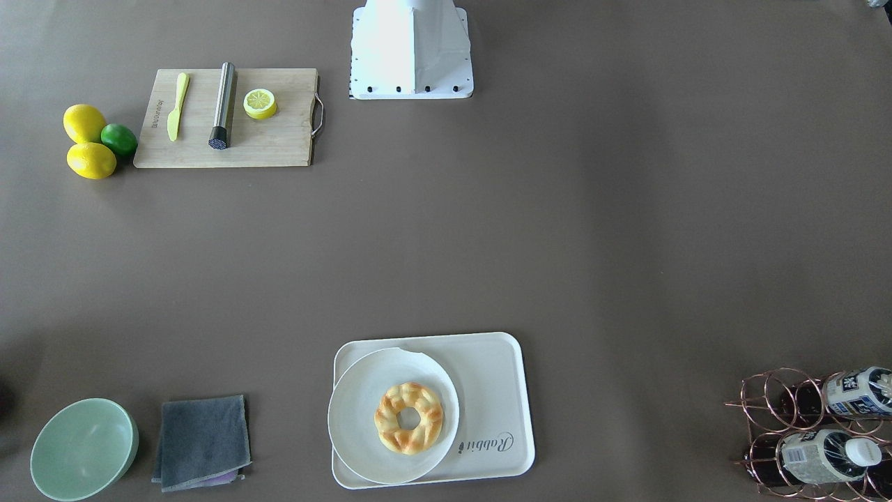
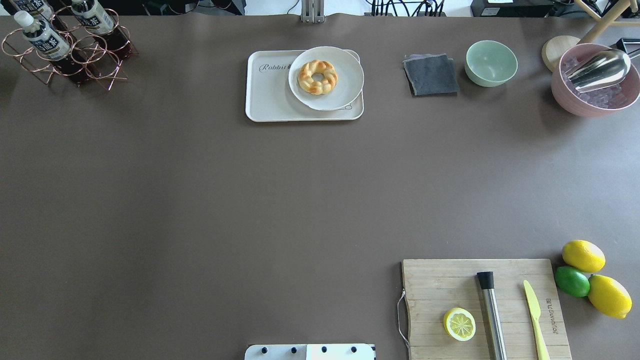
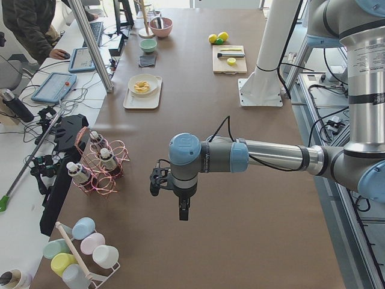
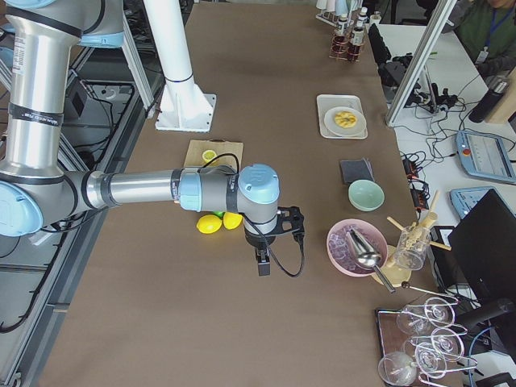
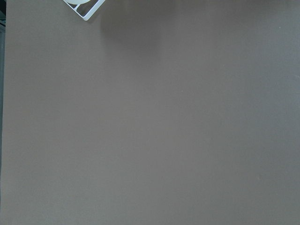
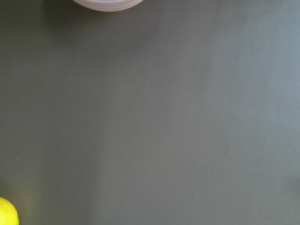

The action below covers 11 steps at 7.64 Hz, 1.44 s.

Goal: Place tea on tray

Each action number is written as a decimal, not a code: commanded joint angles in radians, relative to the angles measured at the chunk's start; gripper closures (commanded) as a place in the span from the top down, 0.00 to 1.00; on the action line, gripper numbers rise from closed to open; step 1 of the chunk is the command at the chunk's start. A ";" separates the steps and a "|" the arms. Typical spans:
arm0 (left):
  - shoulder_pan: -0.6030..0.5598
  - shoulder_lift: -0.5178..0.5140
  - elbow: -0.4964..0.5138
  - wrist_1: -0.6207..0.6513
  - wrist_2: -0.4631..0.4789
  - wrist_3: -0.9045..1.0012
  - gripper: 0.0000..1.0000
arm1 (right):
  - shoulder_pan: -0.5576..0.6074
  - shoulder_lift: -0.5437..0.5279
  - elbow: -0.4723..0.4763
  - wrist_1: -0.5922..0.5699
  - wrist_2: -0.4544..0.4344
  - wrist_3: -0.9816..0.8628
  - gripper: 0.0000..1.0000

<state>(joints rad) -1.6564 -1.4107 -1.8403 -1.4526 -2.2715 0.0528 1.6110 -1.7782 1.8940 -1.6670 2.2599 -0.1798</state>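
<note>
Three alike tea bottles [image 2: 41,37] [image 2: 92,17] lie in a copper wire rack [image 2: 75,60] at the table's far left corner; two also show in the front view [image 1: 826,457] [image 1: 857,392]. The cream tray [image 2: 270,95] with "Rabbit" print sits at the far middle edge. My left gripper [image 3: 182,211] shows only in the exterior left view, hanging above bare table apart from the rack [image 3: 99,171]. My right gripper [image 4: 264,264] shows only in the exterior right view, near the lemons. I cannot tell whether either is open or shut.
A round plate [image 2: 345,75] with a braided donut [image 2: 317,76] covers the tray's right half. Grey cloth [image 2: 431,75], green bowl [image 2: 491,63] and pink bowl with scoop [image 2: 595,80] stand far right. Cutting board [image 2: 450,285], lemons [image 2: 583,255] and lime [image 2: 572,281] are near right.
</note>
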 commanded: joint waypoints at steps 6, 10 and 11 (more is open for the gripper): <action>-0.006 0.016 -0.022 -0.161 -0.034 0.025 0.99 | 0.075 0.037 0.010 0.000 0.027 -0.004 1.00; -0.006 0.024 -0.020 -0.221 -0.097 0.099 0.99 | 0.073 0.039 -0.027 0.000 0.038 -0.030 1.00; -0.006 0.009 -0.025 -0.248 -0.097 0.088 0.99 | 0.073 0.042 -0.020 0.000 0.038 -0.035 1.00</action>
<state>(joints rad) -1.6625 -1.3896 -1.8426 -1.6611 -2.3667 0.1482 1.6843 -1.7423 1.8731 -1.6677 2.2924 -0.1982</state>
